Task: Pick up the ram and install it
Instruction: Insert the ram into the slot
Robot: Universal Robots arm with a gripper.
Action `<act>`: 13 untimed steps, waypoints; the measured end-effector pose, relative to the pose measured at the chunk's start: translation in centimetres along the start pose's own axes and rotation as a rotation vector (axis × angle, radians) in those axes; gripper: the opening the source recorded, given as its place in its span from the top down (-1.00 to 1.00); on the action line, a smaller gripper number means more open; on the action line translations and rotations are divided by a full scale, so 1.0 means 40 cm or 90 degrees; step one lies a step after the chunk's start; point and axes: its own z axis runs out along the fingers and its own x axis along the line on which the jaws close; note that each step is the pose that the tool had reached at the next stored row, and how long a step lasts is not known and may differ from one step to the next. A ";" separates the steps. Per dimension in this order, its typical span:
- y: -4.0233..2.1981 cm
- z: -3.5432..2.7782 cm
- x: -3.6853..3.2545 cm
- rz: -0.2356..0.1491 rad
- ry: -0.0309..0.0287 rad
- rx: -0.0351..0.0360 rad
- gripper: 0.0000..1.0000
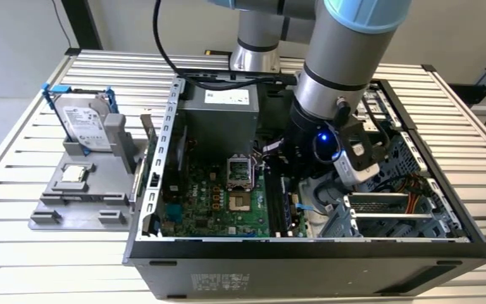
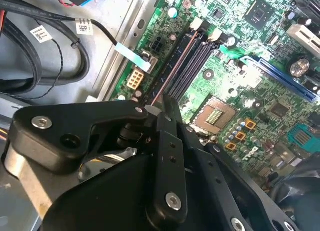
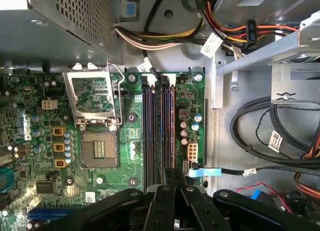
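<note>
Slatted metal table carries an open computer case and, toward nine o'clock of it in the exterior view, a grey holder with a hard drive standing in it. The arm reaches down into the case, its gripper hanging over the memory slots of the green motherboard. In both wrist views the fingers look pressed together on a thin dark edge, which I judge to be the ram, though the grip itself is hidden. Its long axis seems parallel with the slots, directly beneath the fingers.
</note>
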 end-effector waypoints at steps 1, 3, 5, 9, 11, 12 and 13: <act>0.000 -0.004 0.000 -0.017 -0.0013 0.0130 1.00; 0.000 -0.006 0.000 -0.042 -0.0046 0.0195 1.00; 0.000 -0.006 0.000 -0.063 -0.0058 0.0202 1.00; 0.000 -0.006 0.000 -0.109 -0.0084 0.0213 1.00; 0.000 -0.006 0.000 -0.132 -0.0097 0.0218 1.00; 0.000 -0.006 0.000 -0.144 -0.0103 0.0220 1.00; 0.000 -0.006 0.000 -0.155 -0.0110 0.0222 1.00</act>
